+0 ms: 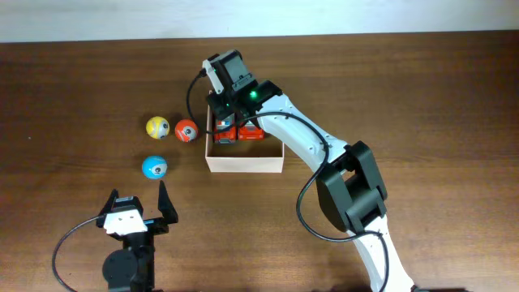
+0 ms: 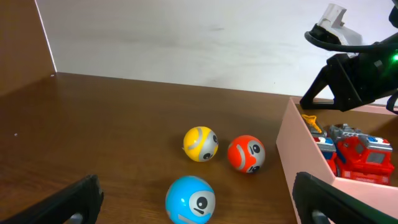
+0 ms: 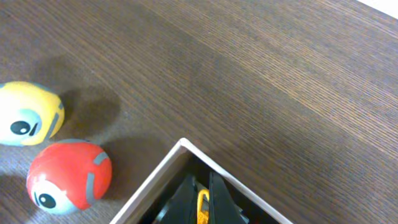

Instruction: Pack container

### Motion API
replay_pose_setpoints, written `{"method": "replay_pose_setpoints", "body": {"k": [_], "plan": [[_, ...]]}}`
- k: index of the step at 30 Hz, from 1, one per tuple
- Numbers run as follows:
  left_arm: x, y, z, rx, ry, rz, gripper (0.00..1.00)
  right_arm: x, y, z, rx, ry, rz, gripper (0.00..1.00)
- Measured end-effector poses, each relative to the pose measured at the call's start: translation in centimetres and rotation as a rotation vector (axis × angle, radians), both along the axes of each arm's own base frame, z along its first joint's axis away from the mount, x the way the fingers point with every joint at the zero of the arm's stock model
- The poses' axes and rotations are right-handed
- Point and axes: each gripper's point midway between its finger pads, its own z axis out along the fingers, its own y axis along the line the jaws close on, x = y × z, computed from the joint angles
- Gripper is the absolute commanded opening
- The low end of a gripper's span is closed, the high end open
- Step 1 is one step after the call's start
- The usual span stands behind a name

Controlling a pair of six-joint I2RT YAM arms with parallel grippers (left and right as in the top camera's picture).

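The container (image 1: 243, 165) is a cream-white shallow box in the middle of the table; it also shows in the left wrist view (image 2: 297, 146) and the right wrist view (image 3: 155, 177). Two red toy vehicles lie inside it. My right gripper (image 1: 221, 122) (image 3: 200, 202) reaches into the box's back-left corner, fingers shut on a small yellow toy piece (image 3: 203, 205). My left gripper (image 1: 138, 199) (image 2: 198, 213) is open and empty near the front edge, with a blue ball (image 1: 154, 167) (image 2: 190, 199) just ahead of it.
A yellow ball (image 1: 157, 127) (image 2: 200, 144) (image 3: 25, 118) and a red ball (image 1: 186, 130) (image 2: 246, 154) (image 3: 65, 176) sit side by side on the brown wood table just left of the box. The right arm stretches across the box's right side.
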Motion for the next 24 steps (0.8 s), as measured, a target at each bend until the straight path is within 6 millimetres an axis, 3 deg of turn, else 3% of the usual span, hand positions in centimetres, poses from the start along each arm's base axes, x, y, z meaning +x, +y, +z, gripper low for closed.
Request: {"method": "replay_pose_setpoints", "body": {"k": [8, 10, 12, 14, 15, 18, 20, 24], "plan": [[0.0, 0.0, 0.0, 0.0, 0.0, 0.0, 0.99, -0.6, -0.4, -0.6, -0.019, 0.033, -0.001, 0.06], [0.0, 0.0, 0.0, 0.0, 0.0, 0.0, 0.99, -0.9, -0.4, -0.8, -0.021, 0.047, 0.005, 0.15], [0.0, 0.0, 0.0, 0.0, 0.0, 0.0, 0.99, -1.4, -0.6, -0.6, -0.026, 0.069, 0.005, 0.34], [0.0, 0.0, 0.0, 0.0, 0.0, 0.0, 0.99, -2.0, -1.0, 0.2, -0.032, 0.08, 0.008, 0.43], [0.0, 0.0, 0.0, 0.0, 0.0, 0.0, 0.99, -2.3, -1.1, 1.0, -0.031, 0.079, 0.01, 0.53], [0.0, 0.0, 0.0, 0.0, 0.0, 0.0, 0.99, -3.0, -2.0, 5.5, -0.013, 0.042, 0.006, 0.66], [0.0, 0.0, 0.0, 0.0, 0.0, 0.0, 0.99, -3.6, -3.1, 9.6, 0.007, -0.004, -0.014, 0.75], [0.0, 0.0, 0.0, 0.0, 0.0, 0.0, 0.99, -4.2, -7.3, 17.3, 0.033, -0.107, -0.095, 0.92]]}}
